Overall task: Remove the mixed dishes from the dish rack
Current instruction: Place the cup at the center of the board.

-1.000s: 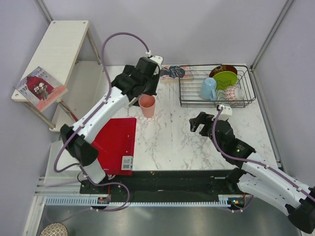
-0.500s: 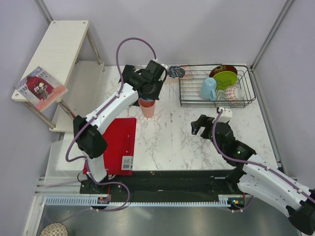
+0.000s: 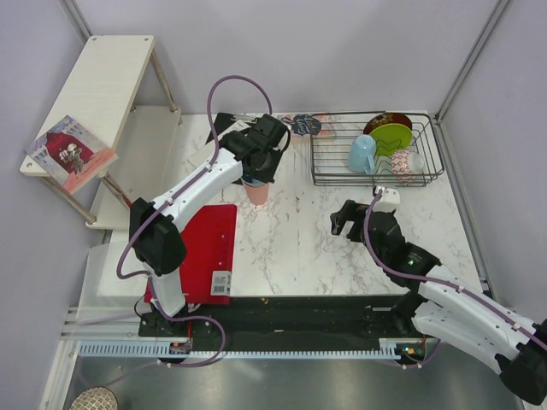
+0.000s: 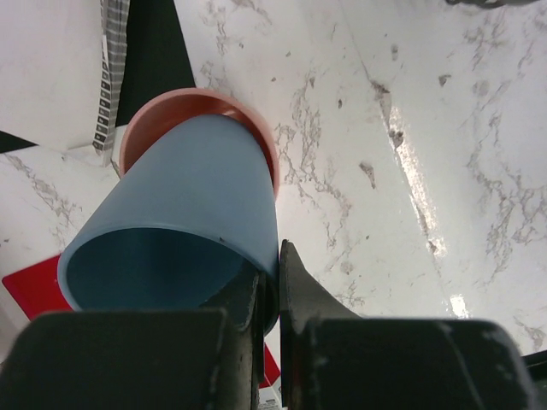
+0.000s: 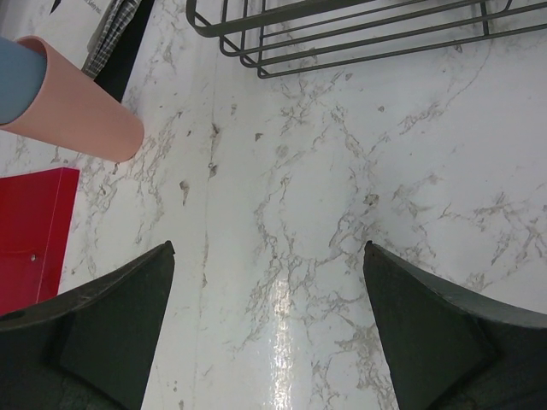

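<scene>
My left gripper (image 3: 259,164) is shut on the rim of the grey-blue cup (image 4: 188,196), one finger inside and one outside. The cup is tilted, its base inside the upright pink cup (image 4: 175,104), which stands on the marble table (image 3: 255,193). The black wire dish rack (image 3: 318,175) at the back right holds the light blue mug (image 3: 361,154), the lime-green plate (image 3: 392,137), the dark red plate (image 3: 386,120) and a small pale bowl (image 3: 414,161). My right gripper (image 3: 346,215) is open and empty over the table, in front of the rack (image 5: 342,34).
A flat red board (image 3: 202,248) lies at the front left. A pale wooden shelf unit (image 3: 94,85) with a book (image 3: 70,152) stands at the far left. A dark patterned flat item (image 3: 301,126) lies just left of the rack.
My left gripper has lowered the grey-blue cup into the pink cup. The right arm has barely shifted.
</scene>
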### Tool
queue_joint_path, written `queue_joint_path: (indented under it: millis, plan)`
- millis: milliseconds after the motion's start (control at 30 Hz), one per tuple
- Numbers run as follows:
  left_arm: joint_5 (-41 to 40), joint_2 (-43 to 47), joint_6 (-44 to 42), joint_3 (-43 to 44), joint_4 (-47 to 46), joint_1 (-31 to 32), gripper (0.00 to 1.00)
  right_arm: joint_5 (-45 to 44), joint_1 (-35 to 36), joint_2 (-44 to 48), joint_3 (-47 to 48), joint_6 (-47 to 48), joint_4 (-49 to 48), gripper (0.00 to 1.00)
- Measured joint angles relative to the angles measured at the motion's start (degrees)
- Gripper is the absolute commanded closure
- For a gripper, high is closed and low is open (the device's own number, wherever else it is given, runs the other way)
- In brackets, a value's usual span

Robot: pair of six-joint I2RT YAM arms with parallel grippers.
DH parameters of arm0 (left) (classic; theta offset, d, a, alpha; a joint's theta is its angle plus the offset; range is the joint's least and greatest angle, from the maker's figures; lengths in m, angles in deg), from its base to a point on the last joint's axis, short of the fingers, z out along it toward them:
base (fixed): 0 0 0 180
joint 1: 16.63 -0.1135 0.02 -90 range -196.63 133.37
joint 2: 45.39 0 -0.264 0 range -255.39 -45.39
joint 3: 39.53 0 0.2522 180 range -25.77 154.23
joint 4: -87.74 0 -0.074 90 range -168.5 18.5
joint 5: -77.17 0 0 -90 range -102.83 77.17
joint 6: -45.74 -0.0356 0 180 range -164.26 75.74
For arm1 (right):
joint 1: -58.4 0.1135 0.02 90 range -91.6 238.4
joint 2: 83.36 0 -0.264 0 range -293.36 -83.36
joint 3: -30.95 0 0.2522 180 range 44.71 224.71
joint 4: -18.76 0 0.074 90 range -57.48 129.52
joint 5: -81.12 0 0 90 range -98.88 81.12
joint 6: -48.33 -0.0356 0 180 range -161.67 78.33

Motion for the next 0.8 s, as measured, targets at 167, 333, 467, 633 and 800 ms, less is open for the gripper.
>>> queue_joint_path:
  millis: [167, 333, 467, 633, 800]
  plan:
    - [-0.11, 0.00, 0.02, -2.80, 0.50, 0.00, 0.84, 0.11, 0.00, -0.59, -0.04, 0.02, -0.02, 0.02]
    - [-1.27, 0.04, 0.33, -2.86, 0.37, 0.00, 0.41, 0.11, 0.00, -0.61, -0.04, 0.02, -0.02, 0.02]
    - [-2.10, 0.44, 0.59, -2.86, 0.31, 0.00, 0.36, 0.11, 0.00, -0.61, -0.13, 0.02, 0.00, 0.02]
    - [-3.87, 1.77, 0.63, -2.29, -0.15, 0.00, 0.19, -0.07, 0.00, -0.55, -0.13, -0.02, 0.00, 0.02]
    - [-6.47, 5.18, 1.97, -2.01, -3.13, 0.28, 0.01, -2.32, 0.00, -0.39, -0.09, 0.00, 0.44, 0.02]
